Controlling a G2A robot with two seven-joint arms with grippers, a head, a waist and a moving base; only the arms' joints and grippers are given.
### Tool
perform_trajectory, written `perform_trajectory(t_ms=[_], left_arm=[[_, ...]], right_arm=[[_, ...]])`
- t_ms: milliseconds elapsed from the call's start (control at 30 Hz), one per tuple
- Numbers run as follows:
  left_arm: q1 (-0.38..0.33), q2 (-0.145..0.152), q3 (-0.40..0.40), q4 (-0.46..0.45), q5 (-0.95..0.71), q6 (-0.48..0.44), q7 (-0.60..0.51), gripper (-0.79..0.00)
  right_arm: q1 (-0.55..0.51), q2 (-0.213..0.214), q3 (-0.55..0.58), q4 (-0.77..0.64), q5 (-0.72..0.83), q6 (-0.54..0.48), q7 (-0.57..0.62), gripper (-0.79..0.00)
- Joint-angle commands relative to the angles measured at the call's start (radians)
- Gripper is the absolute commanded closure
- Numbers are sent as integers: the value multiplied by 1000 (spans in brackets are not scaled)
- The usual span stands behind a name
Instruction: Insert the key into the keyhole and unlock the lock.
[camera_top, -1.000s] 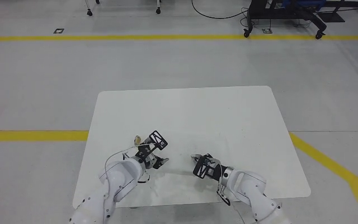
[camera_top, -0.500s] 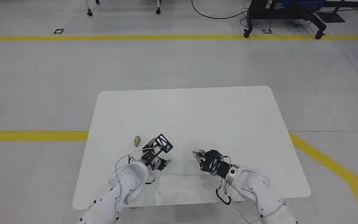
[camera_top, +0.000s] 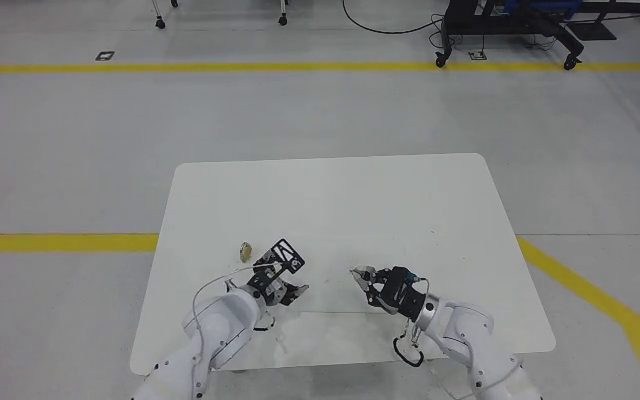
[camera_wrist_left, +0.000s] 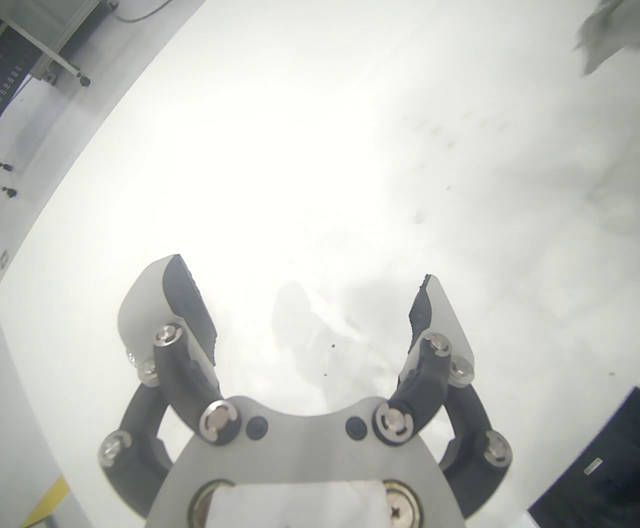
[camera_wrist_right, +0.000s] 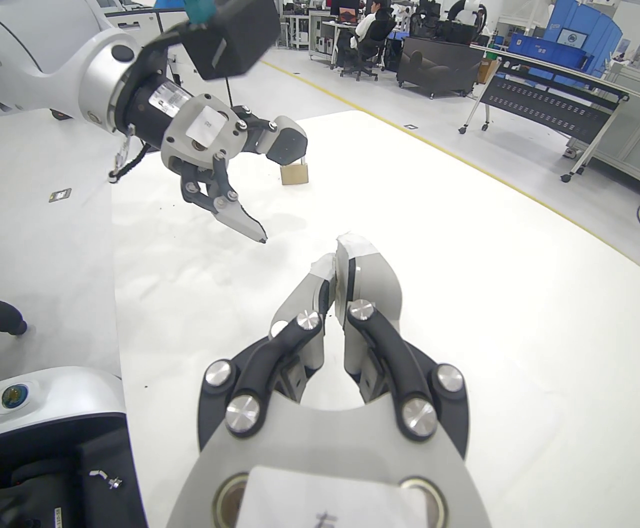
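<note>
Brass-coloured lock (camera_top: 244, 249), top view: lies on the white table (camera_top: 400, 200) in its left part, about midway between the far and near edges, touching neither tool. Left gripper (camera_top: 290, 271) hangs just beside it on the inward side. Right gripper (camera_top: 358, 273) sits nearer the middle of the near edge, tips turned toward the left one. Judged purpose of this placing: one arm posted to steady the lock, the other to bring the key across.

Left wrist view: left gripper (camera_wrist_left: 300, 272) spread wide, nothing between its pads (camera_wrist_left: 190, 305), bare table (camera_wrist_left: 300, 150) beneath. Probably held apart so it can take the lock body.

Right wrist view: right gripper (camera_wrist_right: 336, 255) drawn narrow, taped fingertips (camera_wrist_right: 360, 247) pressed together. A thin pale sliver shows in the seam; whether that is the key cannot be told. Lock (camera_wrist_right: 295, 174) rests on the table beyond, partly behind the left gripper (camera_wrist_right: 277, 192). Keyhole not made out. Insertion judged not yet begun.
</note>
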Motion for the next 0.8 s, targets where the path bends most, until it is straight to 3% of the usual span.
perform_trajectory(t_ms=[0, 167, 233, 267, 367, 567, 633, 767], left_arm=[[38, 15, -88, -13, -184, -146, 65, -785], [62, 56, -285, 32, -589, -527, -23, -785], [56, 73, -314, 82, -769, -686, -88, -785], [46, 82, -306, 103, -859, -716, -133, -785], [-10, 111, -247, 139, -1068, -716, -299, -763], [-133, 146, -49, 249, -1118, -716, -299, -613], [-179, 150, 4, 286, -1142, -716, -299, -511], [-247, 148, 70, 328, -1127, -716, -291, -477]], right_arm=[[-9, 0, -3, -14, 3, 8, -12, 0], [-27, 3, -1, -15, 46, -50, -63, 0], [-18, 5, -4, -3, 74, -96, -56, 0], [-11, 5, -8, 3, 91, -113, -47, 0], [18, 2, -27, 28, 146, -161, -11, 0], [59, 1, -47, 67, 233, -226, 36, 0], [66, 2, -47, 73, 254, -241, 46, 0], [76, 4, -48, 91, 309, -290, 55, 0]])
